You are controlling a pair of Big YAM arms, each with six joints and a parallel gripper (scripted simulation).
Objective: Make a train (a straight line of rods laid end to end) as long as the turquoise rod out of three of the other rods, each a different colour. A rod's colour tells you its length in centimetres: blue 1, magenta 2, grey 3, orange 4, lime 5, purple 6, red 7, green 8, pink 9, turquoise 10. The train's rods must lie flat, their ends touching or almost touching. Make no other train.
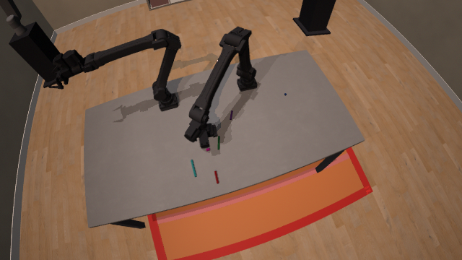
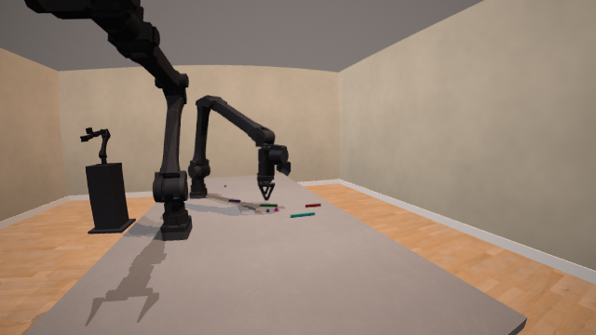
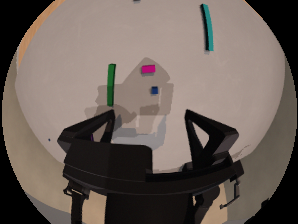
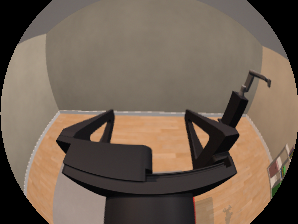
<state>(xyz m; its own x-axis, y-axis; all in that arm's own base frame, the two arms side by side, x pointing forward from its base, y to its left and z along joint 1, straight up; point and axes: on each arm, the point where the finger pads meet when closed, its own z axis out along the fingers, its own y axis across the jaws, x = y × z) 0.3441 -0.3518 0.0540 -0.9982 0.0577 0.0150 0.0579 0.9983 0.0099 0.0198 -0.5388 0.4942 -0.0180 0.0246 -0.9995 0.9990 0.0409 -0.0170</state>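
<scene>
Selecting and reaching for a first short rod, by appearance; no train is laid. Left gripper (image 1: 205, 146) (image 2: 266, 199) (image 3: 150, 112): spread wide, holding nothing, above the table (image 1: 126, 162) (image 2: 279, 279) (image 3: 175, 95). Right gripper (image 1: 53, 87) (image 4: 150, 112): likewise wide and unladen, off beyond the table's end. Blue rod (image 2: 267, 210) (image 3: 154, 90): flat, just beside the magenta rod (image 1: 208, 149) (image 2: 276, 209) (image 3: 148, 69), apart from it. Red rod (image 1: 216, 177) (image 2: 313, 205): near the long edge. Turquoise rod (image 1: 193, 168) (image 2: 303, 215) (image 3: 208, 28): the measure, flat, to be left alone. Suitable set: blue, magenta, red, making ten. Next move, presumably: centre over a short rod, square the fingers, lower, close. Hazards: green rod (image 1: 219, 142) (image 2: 268, 205) (image 3: 111, 85) near the short pair, liable to be nudged by open fingers; red's edge side, narrow for building. Working room: broader on the turquoise rod's side away from red.
</scene>
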